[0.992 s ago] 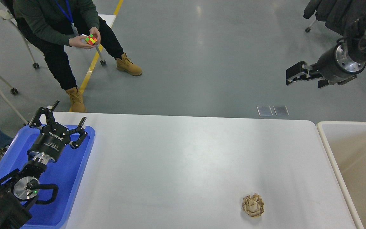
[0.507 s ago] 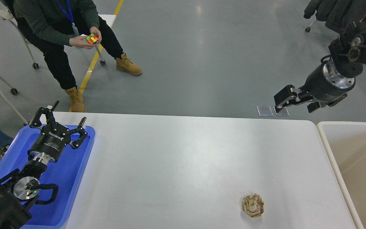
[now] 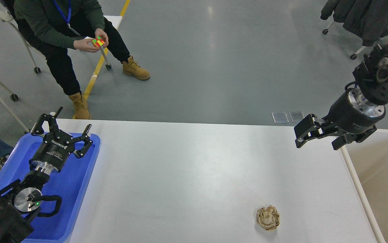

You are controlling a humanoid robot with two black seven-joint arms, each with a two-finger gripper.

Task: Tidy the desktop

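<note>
The white desktop (image 3: 197, 175) fills the lower middle of the head view. A crumpled brown paper ball (image 3: 268, 217) lies on it near the front right. My right gripper (image 3: 317, 139) hangs in the air above the desktop's far right corner, well behind the ball. Its fingers point left, look spread, and hold nothing. My left gripper (image 3: 67, 124) is open and empty above the far end of the blue tray (image 3: 79, 189) at the desktop's left end.
A cream open bin (image 3: 382, 189) stands against the desktop's right edge. A seated person (image 3: 62, 30) holds a colour cube beyond the far left corner. Chairs and hung coats stand on the grey floor behind.
My right gripper has come down and toward me, from high over the floor to above the desktop's far right corner. The left arm and the paper ball have not moved.
</note>
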